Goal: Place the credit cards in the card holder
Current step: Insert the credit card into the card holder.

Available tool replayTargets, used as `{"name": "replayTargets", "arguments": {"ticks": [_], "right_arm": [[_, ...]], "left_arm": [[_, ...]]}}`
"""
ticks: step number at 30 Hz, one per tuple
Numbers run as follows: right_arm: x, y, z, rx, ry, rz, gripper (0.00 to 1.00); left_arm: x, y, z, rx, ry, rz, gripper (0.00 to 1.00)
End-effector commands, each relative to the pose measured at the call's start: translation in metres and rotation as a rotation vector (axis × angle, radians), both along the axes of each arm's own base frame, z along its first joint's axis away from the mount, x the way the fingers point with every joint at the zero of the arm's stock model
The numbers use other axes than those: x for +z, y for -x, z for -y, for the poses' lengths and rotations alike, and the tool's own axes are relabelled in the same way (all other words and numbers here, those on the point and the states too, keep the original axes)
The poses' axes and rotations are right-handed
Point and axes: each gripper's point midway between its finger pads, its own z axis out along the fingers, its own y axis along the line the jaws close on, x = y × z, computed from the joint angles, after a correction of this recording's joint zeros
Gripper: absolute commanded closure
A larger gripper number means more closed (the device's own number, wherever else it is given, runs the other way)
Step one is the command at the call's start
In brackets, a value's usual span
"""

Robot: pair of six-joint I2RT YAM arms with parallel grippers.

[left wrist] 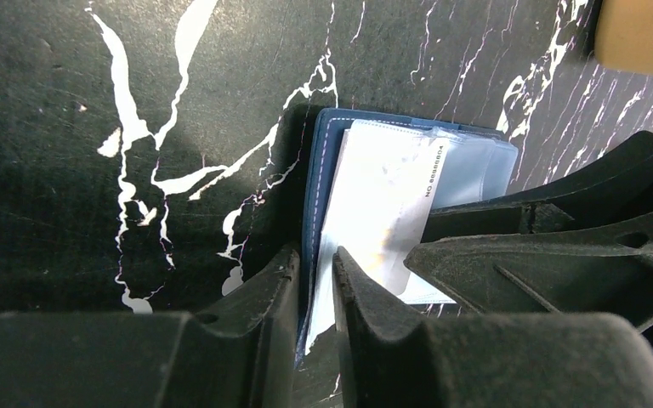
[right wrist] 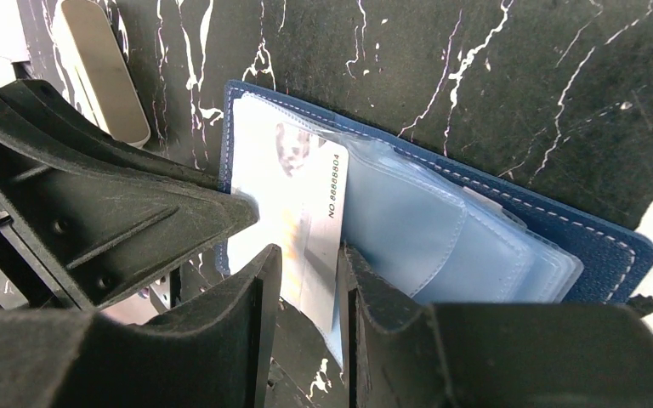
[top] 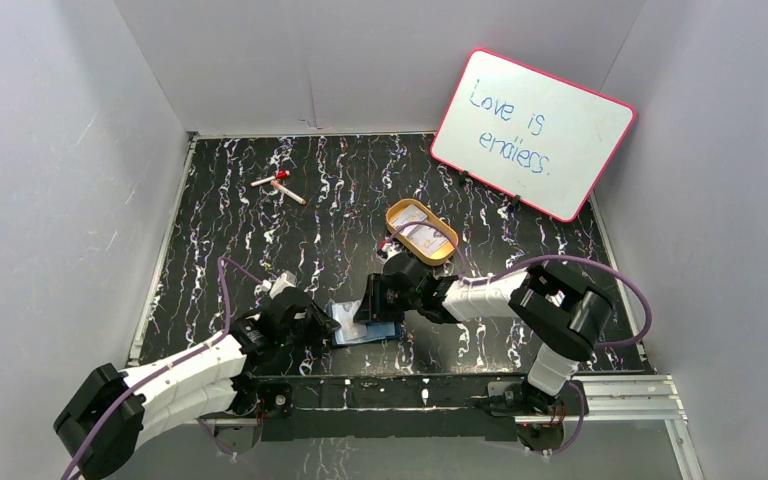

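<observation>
You've one card holder point(right wrist: 591, 234), open on the surface point(top: 260, 235), one credit card point(right wrist: 298, 195) half-tucked inside. Left gripper point(left wrist: 315, 285) jaws barely parted astride holder's edge; right gripper point(right wrist: 309, 280) jaws narrowly apart astride the card's end.

**Two Arms in White and Black, Trailed by Purple Cable**

The left arm point(top: 185, 370) and the right arm point(top: 485, 292) are built alike: white link shells are joined by bulky black joint housings. A purple cable point(top: 223, 290) is run along the left arm, and a second one point(top: 580, 260) along the right. Each arm is ended by a matt black gripper, the left gripper point(left wrist: 315, 259) and the right gripper point(right wrist: 309, 255). Their wedge-shaped fingers point(right wrist: 221, 340) are rough-surfaced, with raised ribs and small round holes on the sides. Both bases are fixed to a silver rail point(top: 620, 395).
</observation>
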Motion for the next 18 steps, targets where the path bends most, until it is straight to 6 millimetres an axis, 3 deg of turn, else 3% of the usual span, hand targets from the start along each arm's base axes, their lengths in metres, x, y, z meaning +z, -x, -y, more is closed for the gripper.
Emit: {"name": "replayTargets", "arguments": {"ticks": [1, 18], "right_arm": [[0.0, 0.002, 0.001, 0.017, 0.024, 0.01, 0.6], [0.012, 0.018, -0.024, 0.118, -0.079, -0.014, 0.61]], "left_arm": [[-0.003, 0.005, -0.008, -0.013, -0.05, -0.018, 0.8], [-0.002, 0.005, -0.002, -0.018, -0.013, -0.01, 0.81]]}}
